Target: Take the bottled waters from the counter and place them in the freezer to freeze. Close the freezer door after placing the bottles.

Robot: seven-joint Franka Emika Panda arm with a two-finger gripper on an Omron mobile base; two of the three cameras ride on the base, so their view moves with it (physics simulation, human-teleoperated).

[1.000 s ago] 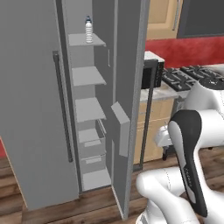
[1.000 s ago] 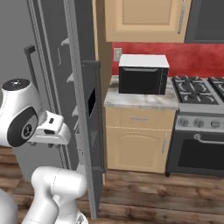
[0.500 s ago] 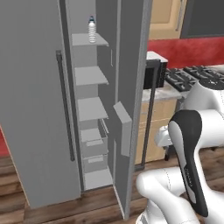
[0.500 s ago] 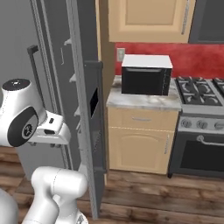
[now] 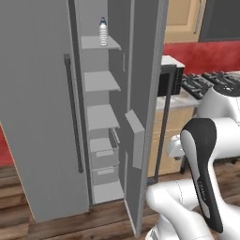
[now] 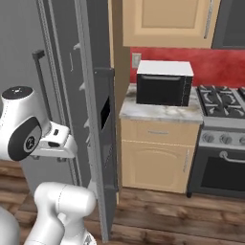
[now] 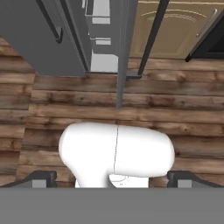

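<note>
The whole room has slid a little to the right in both views from the base over the last second, so the base itself has been moving. Nothing in the kitchen has shifted on its own. The freezer (image 5: 99,117) stands open, and one blue-capped bottle (image 5: 103,33) sits upright on its top shelf, near the front edge. The marble tabletop (image 6: 158,111) lies just right of the freezer, carrying the black microwave (image 6: 162,86). The claw (image 7: 113,178) hangs low in front of the freezer, pointing down at the wooden floor (image 7: 175,118), its jaws spread wide and holding nothing. With a bottle already shelved and the claw empty, I'd guess the robot is repositioning. It could be heading to fetch the second bottle or to swing the open door (image 5: 145,93) closed, and I can't tell which.
</note>
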